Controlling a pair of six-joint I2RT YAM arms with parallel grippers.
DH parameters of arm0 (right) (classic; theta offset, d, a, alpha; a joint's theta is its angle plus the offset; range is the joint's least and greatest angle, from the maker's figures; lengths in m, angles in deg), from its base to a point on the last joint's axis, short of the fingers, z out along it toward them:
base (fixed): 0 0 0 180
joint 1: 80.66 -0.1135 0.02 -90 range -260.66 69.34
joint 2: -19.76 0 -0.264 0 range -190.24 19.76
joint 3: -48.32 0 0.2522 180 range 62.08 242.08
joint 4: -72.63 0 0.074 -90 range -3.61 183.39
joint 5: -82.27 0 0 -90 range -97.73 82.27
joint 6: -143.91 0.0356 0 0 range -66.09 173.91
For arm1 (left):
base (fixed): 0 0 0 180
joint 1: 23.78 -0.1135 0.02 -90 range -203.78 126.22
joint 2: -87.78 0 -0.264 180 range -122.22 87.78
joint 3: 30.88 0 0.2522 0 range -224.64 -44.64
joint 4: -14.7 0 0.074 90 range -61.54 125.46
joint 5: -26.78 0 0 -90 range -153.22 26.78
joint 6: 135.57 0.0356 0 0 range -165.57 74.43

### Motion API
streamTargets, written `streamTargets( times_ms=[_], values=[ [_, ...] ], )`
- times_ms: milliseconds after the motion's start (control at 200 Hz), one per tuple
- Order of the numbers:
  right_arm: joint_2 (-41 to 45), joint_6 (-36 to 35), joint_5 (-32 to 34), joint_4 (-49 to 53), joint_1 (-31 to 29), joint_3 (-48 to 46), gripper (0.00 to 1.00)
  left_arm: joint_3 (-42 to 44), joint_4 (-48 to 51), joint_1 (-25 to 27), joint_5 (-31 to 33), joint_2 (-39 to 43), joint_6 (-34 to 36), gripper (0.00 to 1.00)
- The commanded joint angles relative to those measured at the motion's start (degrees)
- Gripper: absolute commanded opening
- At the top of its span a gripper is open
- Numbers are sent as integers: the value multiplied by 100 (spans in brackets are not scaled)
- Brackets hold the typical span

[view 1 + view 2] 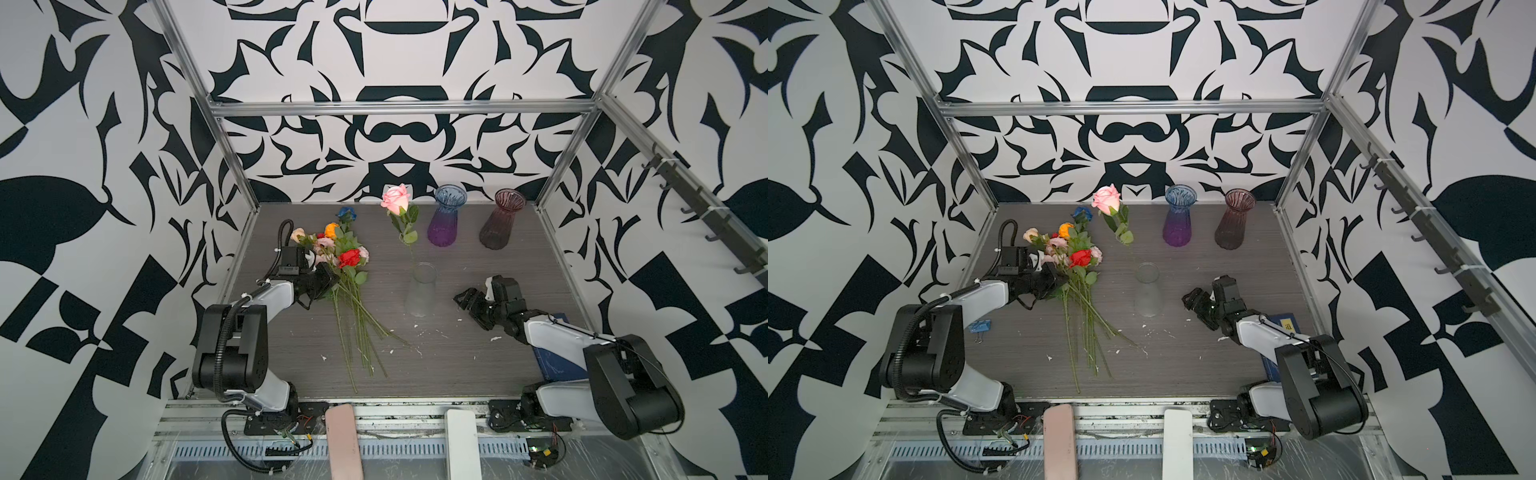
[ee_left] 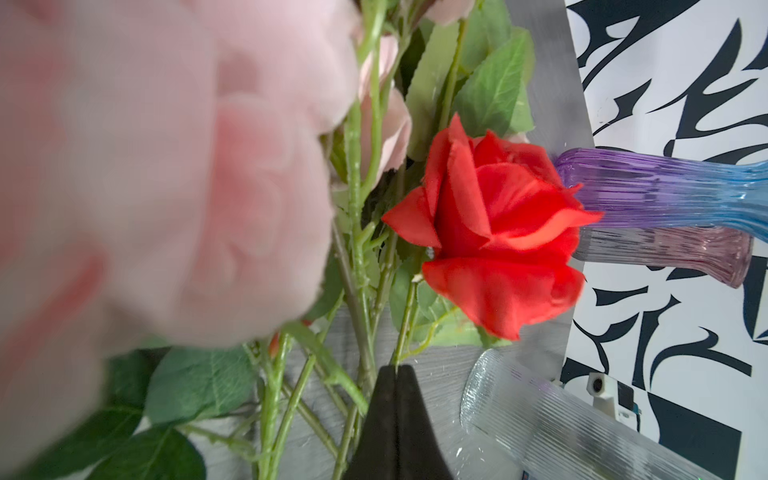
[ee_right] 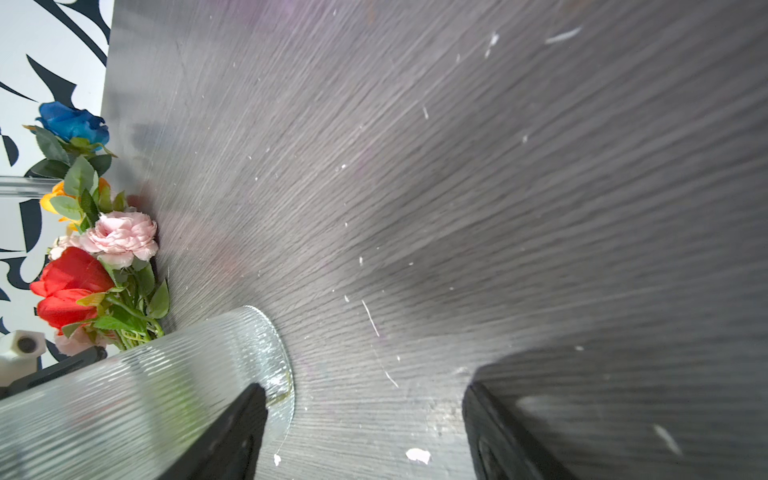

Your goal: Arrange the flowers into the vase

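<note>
A bunch of flowers [image 1: 345, 257] [image 1: 1077, 257] lies left of centre on the grey table, heads to the back and stems fanned toward the front. My left gripper [image 1: 330, 286] [image 1: 1059, 279] [image 2: 395, 370] is just above their stems, shut on nothing. A clear ribbed vase [image 1: 422, 291] [image 1: 1148, 291] stands mid-table with a pink rose [image 1: 395, 198] [image 1: 1106, 198] upright in it. My right gripper [image 1: 467, 301] [image 1: 1194, 301] [image 3: 363, 388] waits open just right of the vase [image 3: 145, 386], holding nothing.
A blue-to-purple vase [image 1: 445, 216] and a smoky pink vase [image 1: 500, 220] stand at the back right. A blue book [image 1: 557, 357] lies under my right arm. A blue binder clip [image 1: 980, 326] sits by my left arm. White crumbs dot the table.
</note>
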Motion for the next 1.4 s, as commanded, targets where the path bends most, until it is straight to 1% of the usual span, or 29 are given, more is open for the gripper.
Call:
streamTargets(
  times_ms=[0, 75, 115, 370, 630, 920, 1020, 1100, 1395],
  values=[
    [-94, -68, 10, 377, 7, 38, 78, 49, -152, -19, -156, -12, -129, 1],
    [-104, -68, 10, 372, 7, 46, 79, 10, -61, -19, -128, -17, -142, 22],
    [-102, -74, 5, 372, 7, 46, 79, -23, -15, -19, -134, -49, -134, 25],
    [-116, -76, -8, 366, 8, 50, 79, -184, -20, -19, -174, -311, -55, 24],
    [-112, -76, -10, 363, 7, 47, 79, -234, 53, -19, 41, -483, 90, 24],
    [-130, -76, -17, 363, 7, 56, 78, -466, 180, -21, -72, -875, 193, 24],
    [-121, -76, -17, 363, 7, 47, 78, -477, 243, -19, 12, -920, 205, 24],
    [-128, -76, -17, 363, 7, 54, 78, -484, 356, -19, 141, -958, 179, 26],
    [-108, -86, -25, 346, 7, 38, 78, -491, 455, -44, 182, -901, 108, 28]
  ],
)
